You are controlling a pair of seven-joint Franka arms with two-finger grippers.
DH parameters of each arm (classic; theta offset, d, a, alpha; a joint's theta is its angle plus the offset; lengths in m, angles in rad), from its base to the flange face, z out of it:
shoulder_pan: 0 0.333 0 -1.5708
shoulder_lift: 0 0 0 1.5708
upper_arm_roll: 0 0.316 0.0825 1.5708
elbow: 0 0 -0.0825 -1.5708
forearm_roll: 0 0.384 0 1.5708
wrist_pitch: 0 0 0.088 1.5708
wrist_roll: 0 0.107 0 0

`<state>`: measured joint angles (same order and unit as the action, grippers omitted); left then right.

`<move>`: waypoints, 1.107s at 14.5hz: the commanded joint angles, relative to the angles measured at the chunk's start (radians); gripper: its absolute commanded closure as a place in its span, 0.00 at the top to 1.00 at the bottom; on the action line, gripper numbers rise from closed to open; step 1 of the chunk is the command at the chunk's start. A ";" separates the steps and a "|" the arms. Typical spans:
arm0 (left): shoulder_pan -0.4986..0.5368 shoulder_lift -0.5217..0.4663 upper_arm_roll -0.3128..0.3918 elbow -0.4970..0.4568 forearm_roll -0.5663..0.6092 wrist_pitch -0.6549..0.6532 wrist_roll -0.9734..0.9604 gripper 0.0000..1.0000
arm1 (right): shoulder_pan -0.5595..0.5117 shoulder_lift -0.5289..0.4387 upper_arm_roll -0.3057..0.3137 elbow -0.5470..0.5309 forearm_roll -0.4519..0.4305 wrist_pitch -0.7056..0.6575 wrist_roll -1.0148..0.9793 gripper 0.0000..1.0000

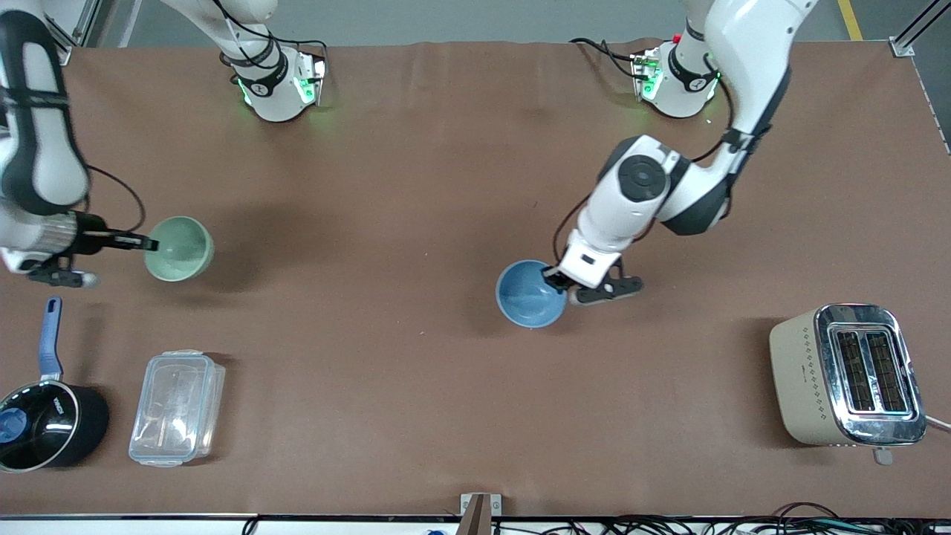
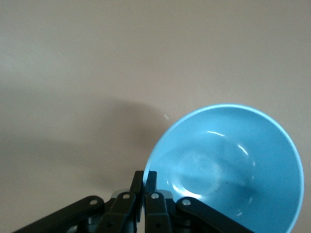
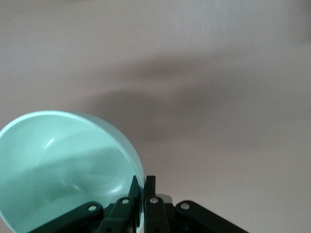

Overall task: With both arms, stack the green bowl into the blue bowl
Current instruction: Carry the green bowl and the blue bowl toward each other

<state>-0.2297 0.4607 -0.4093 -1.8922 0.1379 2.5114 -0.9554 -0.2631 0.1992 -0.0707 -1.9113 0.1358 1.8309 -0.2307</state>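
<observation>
The pale green bowl (image 1: 180,248) hangs tilted over the table toward the right arm's end. My right gripper (image 1: 151,244) is shut on its rim, one finger inside and one outside; the right wrist view shows the bowl (image 3: 63,165) and the gripper (image 3: 144,187). The sky-blue bowl (image 1: 529,293) is near the table's middle, toward the left arm's end. My left gripper (image 1: 554,276) is shut on its rim; the left wrist view shows the bowl (image 2: 228,165) tilted over the table, and the gripper (image 2: 145,178).
A black pot with a blue handle (image 1: 44,416) and a clear plastic lidded box (image 1: 177,407) stand near the front edge at the right arm's end. A beige toaster (image 1: 847,375) stands at the left arm's end. The brown table (image 1: 386,223) lies between the bowls.
</observation>
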 commanded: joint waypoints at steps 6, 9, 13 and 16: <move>-0.192 0.225 0.029 0.202 0.126 -0.017 -0.252 0.00 | 0.149 0.005 0.006 0.322 -0.097 -0.128 0.001 0.00; -0.227 0.254 0.035 0.222 0.178 -0.014 -0.322 0.00 | 0.211 0.006 0.011 0.319 -0.104 -0.127 0.053 0.00; -0.252 0.259 0.037 0.222 0.189 -0.014 -0.356 0.06 | 0.369 0.009 0.011 0.290 -0.082 -0.118 0.238 0.00; -0.250 0.257 0.038 0.222 0.192 -0.016 -0.352 1.00 | 0.485 0.017 0.011 0.287 -0.019 -0.082 0.384 0.00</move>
<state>-0.4712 0.7153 -0.3824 -1.6926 0.3013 2.5115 -1.2877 0.1574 0.2231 -0.0505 -1.6108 0.0882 1.7226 0.0649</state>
